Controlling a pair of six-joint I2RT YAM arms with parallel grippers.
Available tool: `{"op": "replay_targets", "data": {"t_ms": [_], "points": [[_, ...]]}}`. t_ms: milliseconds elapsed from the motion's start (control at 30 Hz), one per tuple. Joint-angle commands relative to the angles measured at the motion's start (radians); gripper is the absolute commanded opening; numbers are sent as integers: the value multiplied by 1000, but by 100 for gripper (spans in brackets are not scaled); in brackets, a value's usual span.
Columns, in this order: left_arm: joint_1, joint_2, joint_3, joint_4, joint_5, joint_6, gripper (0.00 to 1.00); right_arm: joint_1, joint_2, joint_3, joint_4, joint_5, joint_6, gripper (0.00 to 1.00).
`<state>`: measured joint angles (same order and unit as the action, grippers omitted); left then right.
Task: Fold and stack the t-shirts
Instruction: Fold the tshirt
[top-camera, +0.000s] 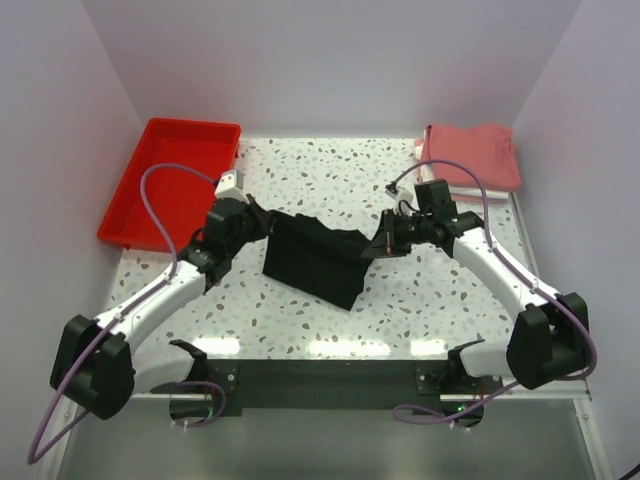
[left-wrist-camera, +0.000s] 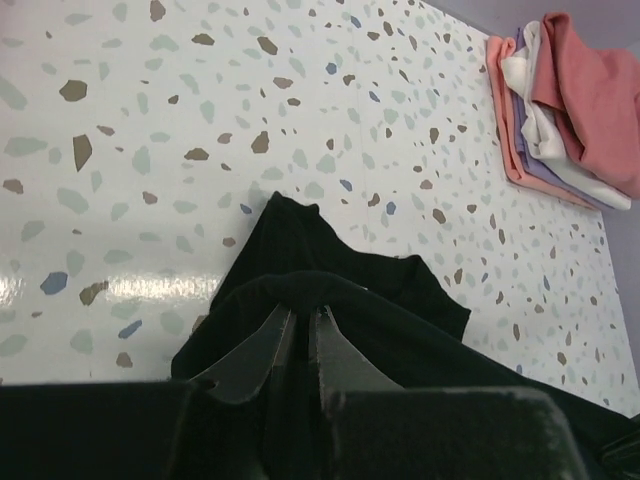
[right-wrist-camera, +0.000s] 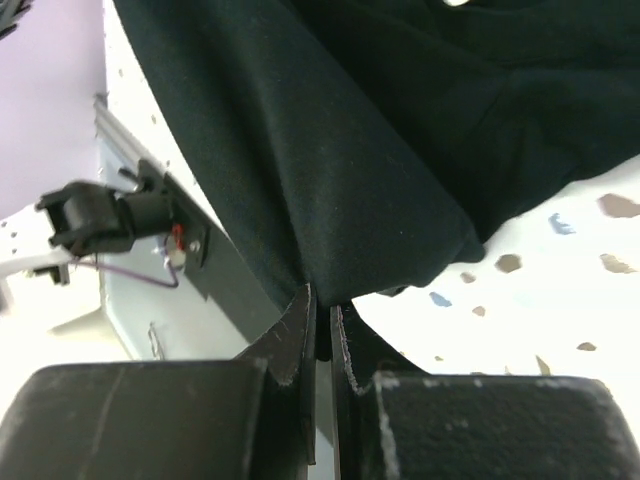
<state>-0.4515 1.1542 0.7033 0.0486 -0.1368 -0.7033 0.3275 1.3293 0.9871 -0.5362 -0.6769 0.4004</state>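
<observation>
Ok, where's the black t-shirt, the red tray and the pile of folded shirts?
black t-shirt (top-camera: 315, 258): top view, middle of the cloth.
red tray (top-camera: 175, 205): top view, its bare floor.
pile of folded shirts (left-wrist-camera: 595, 105): left wrist view, salmon-red top shirt.

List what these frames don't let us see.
- Top view: black shirt bunched and dark, folds and layers unreadable.
- Right wrist view: it covers the upper middle of the frame, hiding part of the table.
- Top view: shirt stack, lower layers mostly covered from above; left wrist view crops it at the right edge.
- Wrist views: left gripper, right gripper pinch cloth; amount caught unclear.
</observation>
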Motion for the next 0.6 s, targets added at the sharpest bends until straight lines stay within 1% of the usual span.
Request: {"op": "replay_targets", "data": {"t_ms": [0, 100, 133, 200, 233, 267, 300, 367, 433, 467, 500, 533, 567], "points": [[20, 79, 71, 132, -89, 51, 10, -25, 40, 39, 22, 76, 11, 0], [28, 174, 107, 157, -66, 57, 10, -39, 65, 47, 62, 160, 37, 0], [30, 197, 116, 165, -52, 60, 10, -39, 68, 48, 71, 224, 44, 0], [33, 267, 146, 192, -9, 71, 10, -42, 100, 54, 81, 261, 54, 0], [34, 315, 172, 195, 3, 74, 12, -42, 114, 64, 84, 281, 54, 0], [34, 315, 173, 201, 3, 80, 12, -44, 128, 67, 91, 292, 52, 0], [36, 364, 202, 203, 12, 83, 15, -44, 137, 68, 97, 312, 63, 0], [36, 438, 246, 197, 13, 93, 15, -47, 174, 70, 108, 344, 74, 0], [37, 479, 265, 201, 17, 96, 16, -47, 224, 90, 116, 369, 78, 5], [39, 516, 281, 207, 38, 97, 27, -47, 244, 103, 110, 387, 77, 7], [39, 533, 294, 204, 54, 105, 41, -48, 261, 117, 91, 419, 81, 21], [39, 548, 308, 197, 66, 107, 59, -48, 274, 143, 85, 434, 81, 38], [39, 571, 336, 186, 75, 108, 85, -48, 290, 156, 84, 442, 81, 59]]}}
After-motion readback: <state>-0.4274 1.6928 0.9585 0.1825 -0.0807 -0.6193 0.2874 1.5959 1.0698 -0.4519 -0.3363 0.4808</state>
